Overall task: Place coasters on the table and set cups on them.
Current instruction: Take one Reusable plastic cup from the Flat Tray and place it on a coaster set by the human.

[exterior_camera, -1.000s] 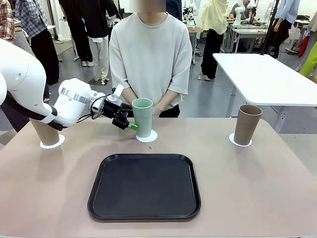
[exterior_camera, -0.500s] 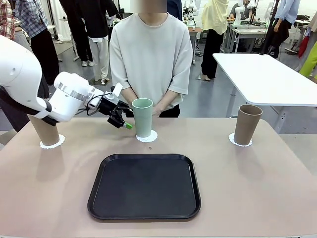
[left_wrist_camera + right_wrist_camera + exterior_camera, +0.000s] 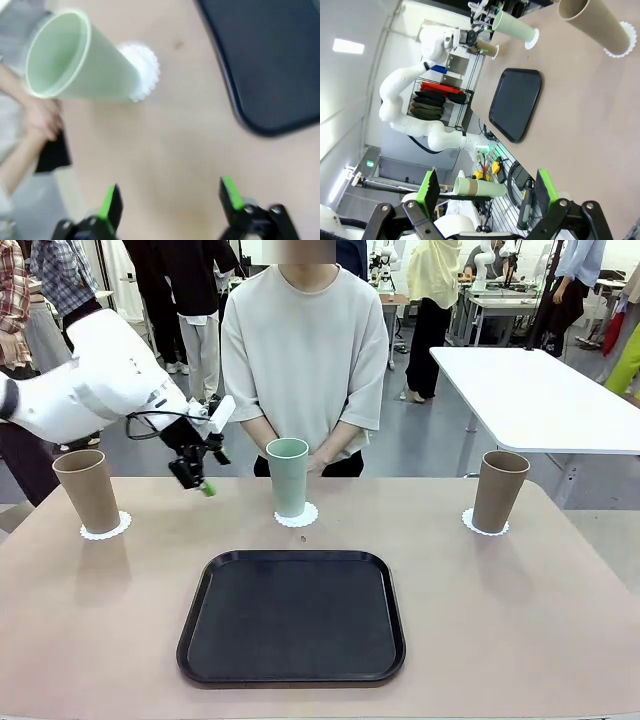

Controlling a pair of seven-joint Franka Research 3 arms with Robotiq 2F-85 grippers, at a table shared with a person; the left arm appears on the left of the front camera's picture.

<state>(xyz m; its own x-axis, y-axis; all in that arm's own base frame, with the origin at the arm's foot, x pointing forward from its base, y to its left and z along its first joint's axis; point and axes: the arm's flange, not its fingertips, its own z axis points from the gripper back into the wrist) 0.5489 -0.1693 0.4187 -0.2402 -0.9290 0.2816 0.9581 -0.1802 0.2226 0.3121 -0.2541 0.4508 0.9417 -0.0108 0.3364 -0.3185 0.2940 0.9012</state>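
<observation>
One mint cup (image 3: 288, 476) stands right of the open left tool (image 3: 199, 478).

You will find no text, label, brand, number or sign to read here. The mint cup (image 3: 288, 476), the two brown cups (image 3: 86, 490) and the white coasters (image 3: 296, 515) carry no print, and neither does the black tray (image 3: 292, 616) or the counter (image 3: 520, 610). The arm's white shell shows no lettering you can make out. Anything in the room behind is too small and blurred to read.
</observation>
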